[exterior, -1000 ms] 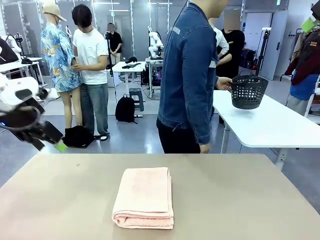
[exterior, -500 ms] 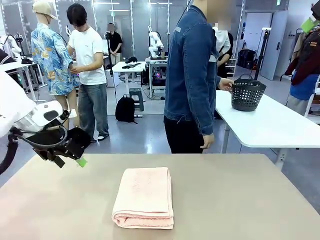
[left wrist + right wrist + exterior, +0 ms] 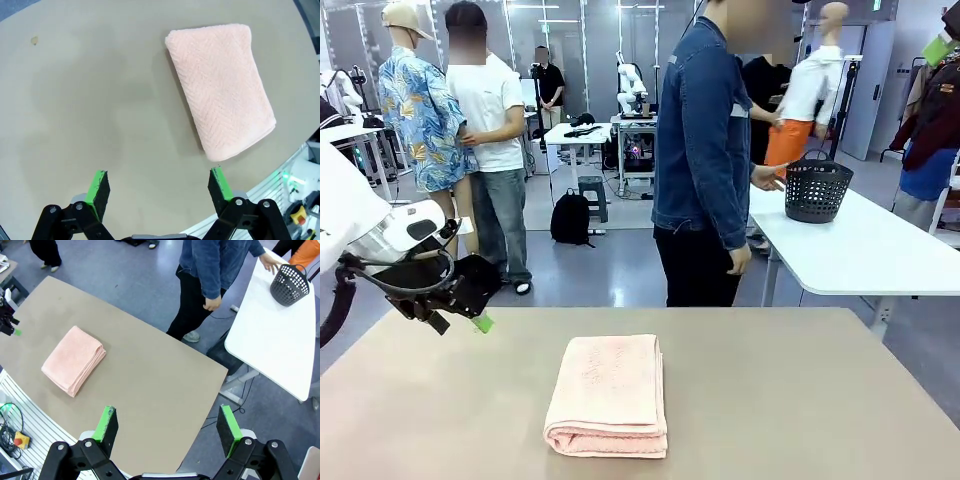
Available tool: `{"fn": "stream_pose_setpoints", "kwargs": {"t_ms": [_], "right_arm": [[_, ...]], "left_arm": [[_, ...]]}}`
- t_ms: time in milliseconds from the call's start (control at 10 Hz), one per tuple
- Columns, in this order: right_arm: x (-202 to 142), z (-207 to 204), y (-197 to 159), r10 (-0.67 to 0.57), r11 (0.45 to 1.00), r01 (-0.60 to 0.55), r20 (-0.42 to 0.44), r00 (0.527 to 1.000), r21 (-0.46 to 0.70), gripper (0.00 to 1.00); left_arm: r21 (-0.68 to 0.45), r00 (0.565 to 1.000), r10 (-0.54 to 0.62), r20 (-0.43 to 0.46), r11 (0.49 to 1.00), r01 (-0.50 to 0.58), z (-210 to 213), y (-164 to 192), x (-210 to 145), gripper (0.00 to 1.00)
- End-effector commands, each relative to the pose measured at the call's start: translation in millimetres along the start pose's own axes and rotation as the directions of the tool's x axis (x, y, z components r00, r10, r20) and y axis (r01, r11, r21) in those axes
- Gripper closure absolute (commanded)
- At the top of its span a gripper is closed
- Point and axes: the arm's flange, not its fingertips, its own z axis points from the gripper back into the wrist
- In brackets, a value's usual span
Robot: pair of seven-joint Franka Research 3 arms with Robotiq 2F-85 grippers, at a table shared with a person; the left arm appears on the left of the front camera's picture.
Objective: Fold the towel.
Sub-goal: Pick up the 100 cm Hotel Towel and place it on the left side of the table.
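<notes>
Left hand (image 3: 159, 186) open above bare table (image 3: 90, 100), folded towel (image 3: 222, 87) apart

The towel (image 3: 608, 395), pale pink fluffy terry cloth with a faint zigzag weave, lies folded into a neat, thick rectangular stack near the middle of the tan table (image 3: 800, 400), its layered edges showing at the robot-side end.

You will find no readable text, label, brand, number or sign on anything in these views.
</notes>
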Motion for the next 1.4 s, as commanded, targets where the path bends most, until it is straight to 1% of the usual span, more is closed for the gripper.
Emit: {"fn": "stream_pose_setpoints", "kwargs": {"t_ms": [0, 100, 200, 300, 400, 500, 600, 900, 1100, 1300], "right_arm": [[-1, 1, 0, 0.003, 1.0, -0.003, -0.006, 1.0, -0.003, 0.0], [-1, 1, 0, 0.003, 1.0, -0.003, -0.006, 1.0, -0.003, 0.0], [-1, 1, 0, 0.003, 1.0, -0.003, -0.006, 1.0, -0.003, 0.0], [-1, 1, 0, 0.003, 1.0, -0.003, -0.006, 1.0, -0.003, 0.0], [-1, 1, 0, 0.003, 1.0, -0.003, -0.006, 1.0, -0.003, 0.0], [-1, 1, 0, 0.003, 1.0, -0.003, -0.006, 1.0, -0.003, 0.0], [-1, 1, 0, 0.003, 1.0, -0.003, -0.006, 1.0, -0.003, 0.0], [-1, 1, 0, 0.003, 1.0, -0.003, -0.006, 1.0, -0.003, 0.0], [-1, 1, 0, 0.003, 1.0, -0.003, -0.006, 1.0, -0.003, 0.0], [-1, 1, 0, 0.003, 1.0, -0.003, -0.006, 1.0, -0.003, 0.0]], "left_arm": [[0.0, 1.0, 0.0, 0.0, 1.0, 0.0, 0, 0, 0, 0.0], [-0.101, 0.999, -0.005, 0.042, 0.995, 0.009, -3, 5, 0, 0.0], [-0.164, 0.999, -0.009, 0.041, 0.986, 0.015, -14, 9, 2, 0.0], [-0.155, 0.999, 0.016, 0.028, 0.988, -0.011, -27, 10, 5, 0.0], [-0.197, 0.999, 0.018, 0.048, 0.98, -0.008, -38, 7, 6, 0.0], [-0.21, 0.998, 0.043, 0.042, 0.977, -0.034, -52, 2, 8, 0.0], [-0.207, 0.998, 0.067, 0.017, 0.976, -0.062, -71, -4, 8, 0.0], [-0.219, 0.994, 0.109, 0.017, 0.97, -0.103, -132, -24, 8, 0.0], [-0.251, 0.99, 0.138, 0.006, 0.959, -0.132, -166, -32, 7, 0.0], [-0.307, 0.985, 0.172, 0.003, 0.938, -0.163, -191, -38, 7, 0.0]]}}
